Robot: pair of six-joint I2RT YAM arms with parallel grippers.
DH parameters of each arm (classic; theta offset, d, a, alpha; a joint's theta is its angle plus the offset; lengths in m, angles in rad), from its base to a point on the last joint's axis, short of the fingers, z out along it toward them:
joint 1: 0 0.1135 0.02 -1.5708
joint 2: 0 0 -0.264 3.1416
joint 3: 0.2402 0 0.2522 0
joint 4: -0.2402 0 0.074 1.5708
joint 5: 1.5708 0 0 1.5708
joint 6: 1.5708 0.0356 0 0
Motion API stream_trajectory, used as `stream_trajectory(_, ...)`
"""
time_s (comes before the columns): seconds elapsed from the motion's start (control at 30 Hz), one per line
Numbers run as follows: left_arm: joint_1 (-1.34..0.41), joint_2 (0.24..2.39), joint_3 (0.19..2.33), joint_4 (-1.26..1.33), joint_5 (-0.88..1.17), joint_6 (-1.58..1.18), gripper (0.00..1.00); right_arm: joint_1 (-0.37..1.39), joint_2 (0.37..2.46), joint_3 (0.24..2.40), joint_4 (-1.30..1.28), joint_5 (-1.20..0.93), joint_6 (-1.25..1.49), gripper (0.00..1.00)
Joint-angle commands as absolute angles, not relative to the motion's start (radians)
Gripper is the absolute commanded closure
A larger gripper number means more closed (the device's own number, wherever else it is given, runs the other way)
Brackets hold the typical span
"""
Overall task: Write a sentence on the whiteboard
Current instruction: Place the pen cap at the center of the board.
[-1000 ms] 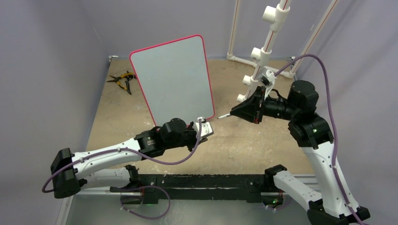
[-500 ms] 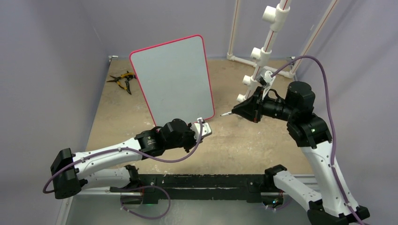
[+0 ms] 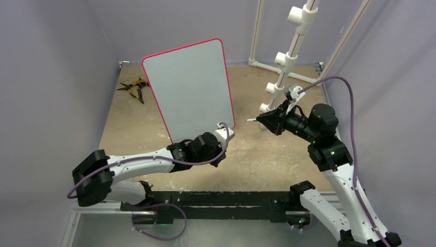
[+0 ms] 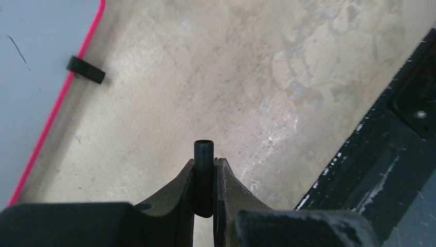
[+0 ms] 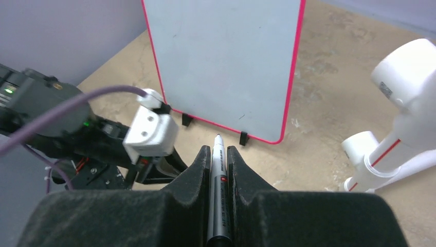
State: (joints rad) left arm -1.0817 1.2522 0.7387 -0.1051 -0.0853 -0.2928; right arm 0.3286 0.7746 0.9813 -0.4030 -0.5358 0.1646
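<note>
Top cam: whiteboard [image 3: 190, 87] stands upright on the mottled tan table [image 3: 277, 154], lilac walls [image 3: 51, 77] all round, pliers [image 3: 134, 88] far left.

Left wrist: left gripper [image 4: 205, 162] pinched on a black cap [image 4: 203, 149].

Right wrist: right gripper [image 5: 218, 150] clamped on a marker [image 5: 218, 175], tip in mid-air, well away from the whiteboard.

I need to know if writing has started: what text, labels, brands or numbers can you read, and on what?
No text is legible.
whiteboard: no words; one thin black stroke near its rim, not a readable letter.
marker in the right gripper: barrel print, too small to read.
white pipe fitting: small grey marking, too blurred to read.
black cap in the left gripper: no print visible.
</note>
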Motion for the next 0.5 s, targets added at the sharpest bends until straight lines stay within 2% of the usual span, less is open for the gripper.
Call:
stream_trajectory(0.0, -1.08, 1.365, 0.71, 0.021, -0.168, -0.466, 1.0, 0.33, 0.706, 0.922, -0.244, -0.454, 0.195, 1.0)
stream_trajectory(0.2, -1.082, 1.495, 0.715, 0.107, -0.231, -0.507, 1.0, 0.33, 0.659, 0.877, -0.201, -0.42, 0.196, 1.0)
stream_trajectory(0.47, -1.103, 1.647, 0.791, 0.093, -0.252, -0.511, 1.0, 0.33, 0.64, 0.85, -0.184, -0.398, 0.192, 1.0)
